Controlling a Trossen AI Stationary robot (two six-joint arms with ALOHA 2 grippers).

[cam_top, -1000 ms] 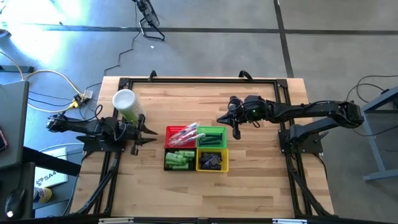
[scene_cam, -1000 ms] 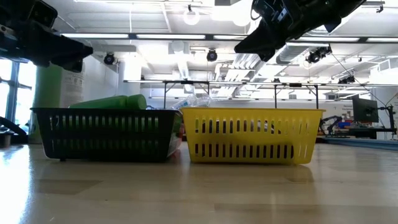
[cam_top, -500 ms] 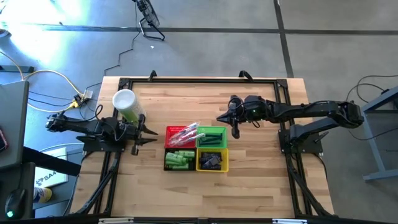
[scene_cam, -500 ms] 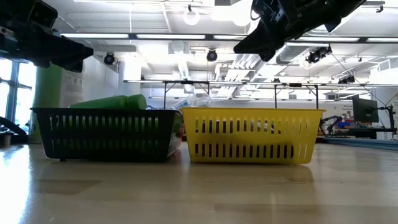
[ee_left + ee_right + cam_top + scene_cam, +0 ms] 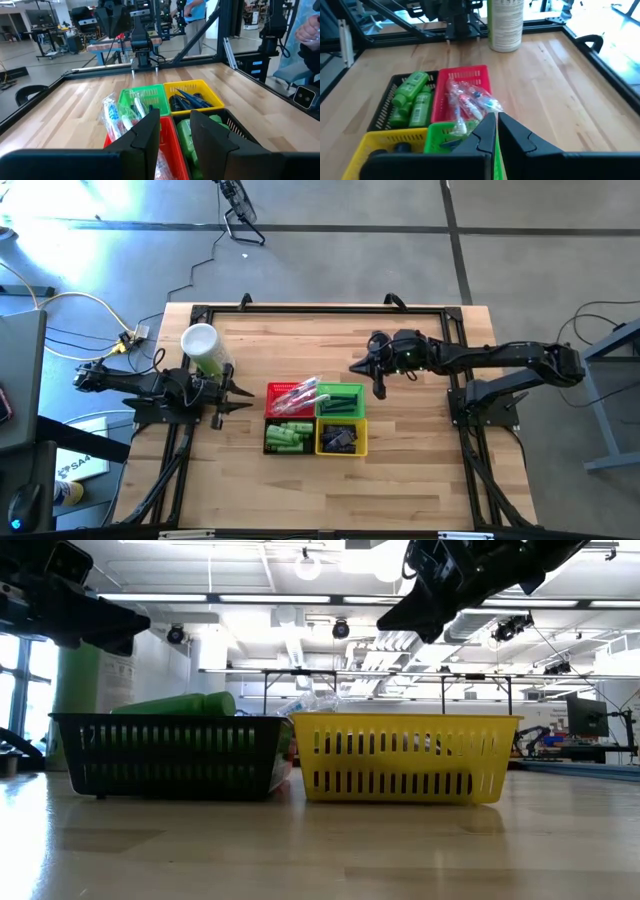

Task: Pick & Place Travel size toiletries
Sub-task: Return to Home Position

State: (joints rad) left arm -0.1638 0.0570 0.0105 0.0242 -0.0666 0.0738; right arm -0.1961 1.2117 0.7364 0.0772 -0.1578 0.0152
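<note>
Four small baskets stand together mid-table. The black basket (image 5: 288,437) holds bright green mini bottles (image 5: 412,98). Dark tubes (image 5: 189,98) lie in the yellow basket (image 5: 341,439). Clear-wrapped toothbrush packs (image 5: 470,101) rest in the red basket (image 5: 290,398) and reach over into the green basket (image 5: 342,399). My left gripper (image 5: 245,394) hangs level just left of the red basket, open, with nothing between its fingers (image 5: 150,132). My right gripper (image 5: 353,369) hovers above the table just beyond the green basket's far right corner, slanting down, shut and empty (image 5: 497,127).
A white and green canister (image 5: 203,348) stands at the far left, close behind my left gripper. A dark metal frame (image 5: 320,308) runs along the table's edges. Bare wood lies on the near side and to the right of the baskets.
</note>
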